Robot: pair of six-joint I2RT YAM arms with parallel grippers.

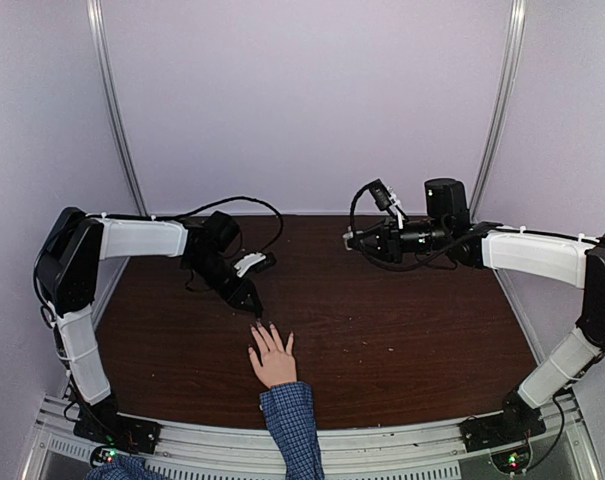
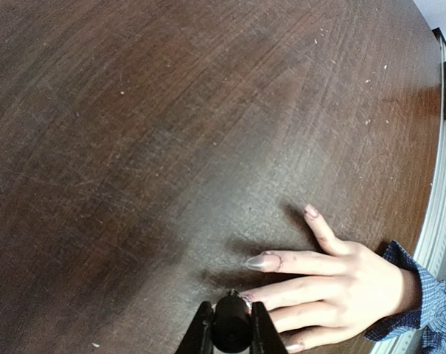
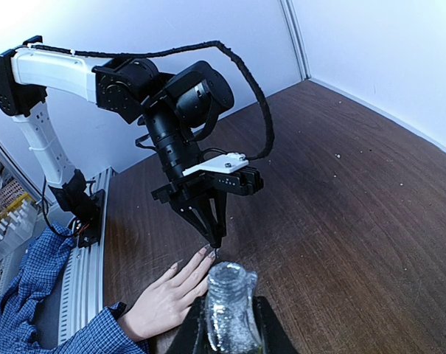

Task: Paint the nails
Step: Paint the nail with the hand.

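A light-skinned hand (image 1: pixel 272 362) with a blue checked cuff (image 1: pixel 290 410) lies flat on the dark table, fingers spread. Its nails (image 2: pixel 263 261) look long and pale; the ring nail shines silvery. My left gripper (image 2: pixel 231 313) is shut on a black brush cap (image 2: pixel 231 326). The cap's tip sits at the middle finger's nail (image 2: pixel 246 300). In the right wrist view the left gripper (image 3: pixel 215 237) points down at the fingertips of the hand (image 3: pixel 164 299). Raised at the far right, my right gripper (image 3: pixel 226 328) is shut on an open, glittery polish bottle (image 3: pixel 230 302).
The brown table (image 1: pixel 402 330) reaches pale walls at the back and sides. An aluminium rail (image 1: pixel 382 450) runs along the near edge, with both arm bases on it. The person's sleeve (image 3: pixel 31 295) lies over that rail. A black cable (image 1: pixel 247 205) loops behind the left arm.
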